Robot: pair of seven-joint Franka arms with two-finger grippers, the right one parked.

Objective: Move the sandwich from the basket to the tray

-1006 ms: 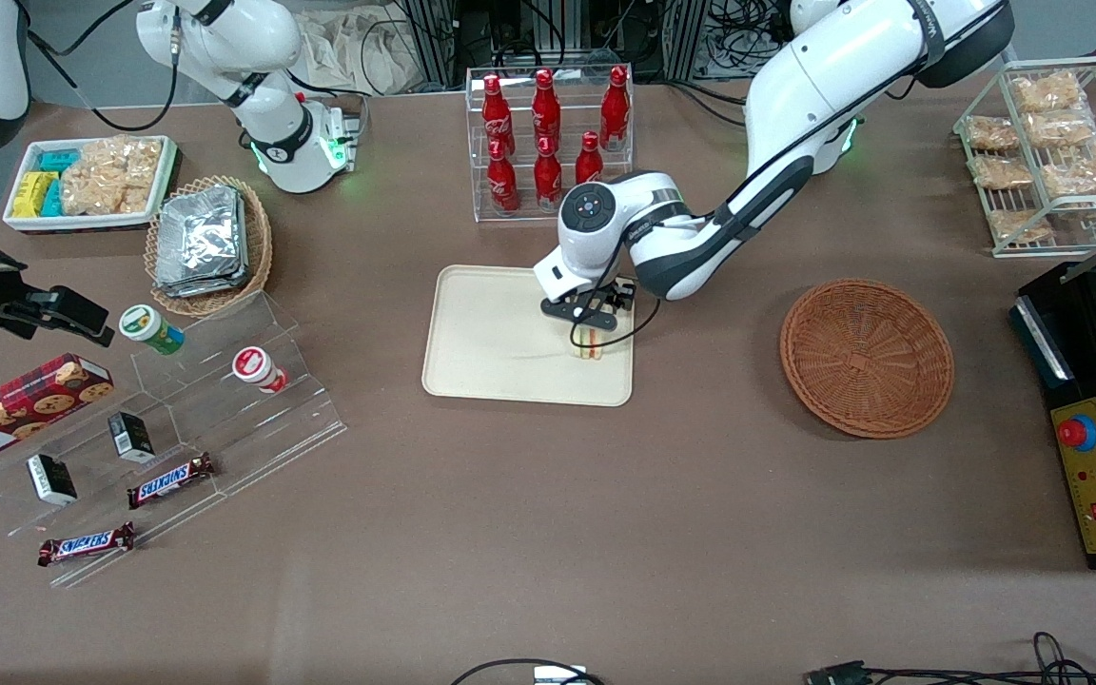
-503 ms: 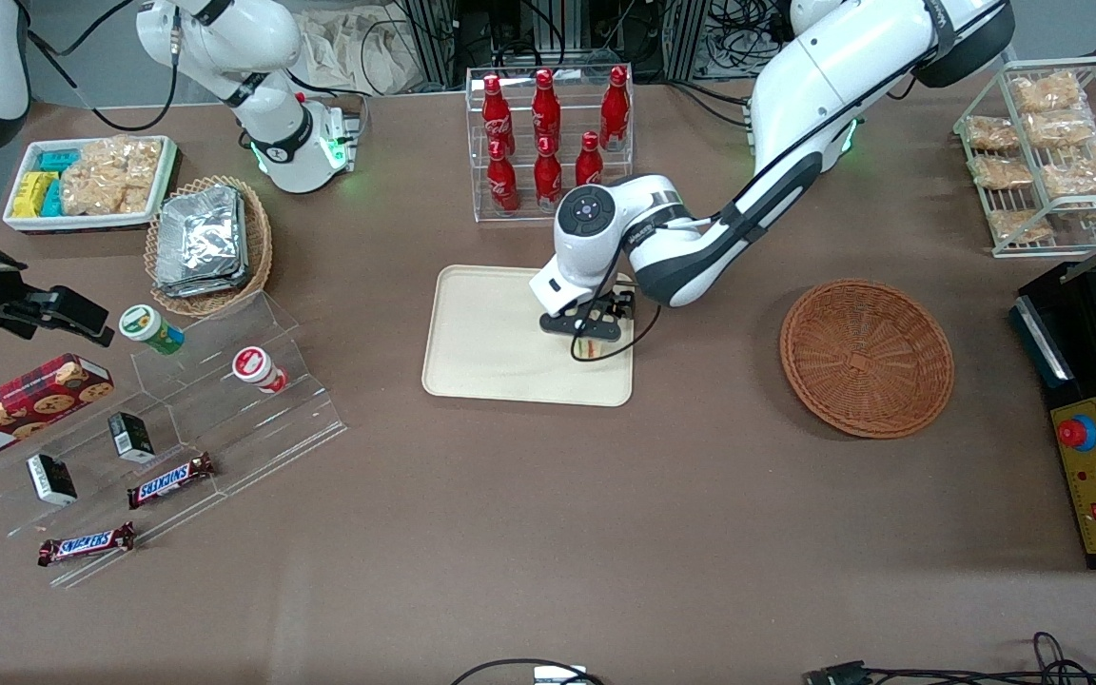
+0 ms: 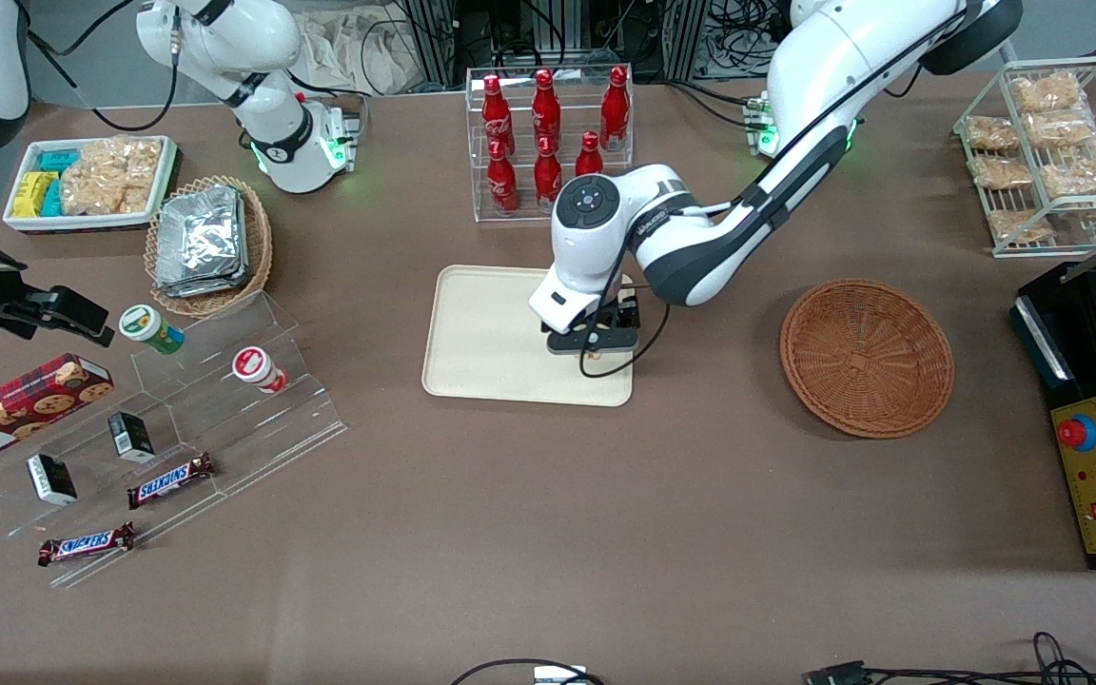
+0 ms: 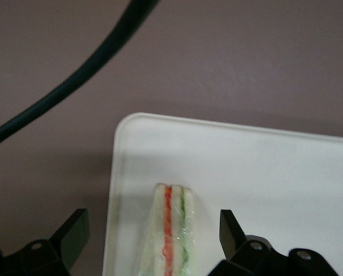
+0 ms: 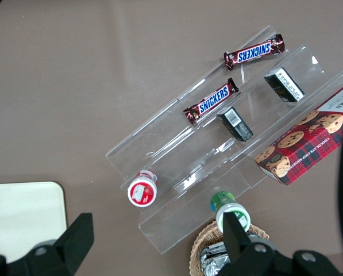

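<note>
I am holding my gripper (image 4: 151, 238) well above the tray (image 3: 486, 333), over the side of it that lies nearest the basket (image 3: 866, 357). My fingers (image 4: 73, 233) are standing spread apart, one on each side of the sandwich (image 4: 172, 230) and clear of it, so I am gripping nothing. The sandwich is resting on the tray on its edge, close to the tray's rim, its red and green filling layers facing up at my wrist camera. In the front view my own wrist is covering it. The basket is sitting on the table well apart from the tray, off to my left.
</note>
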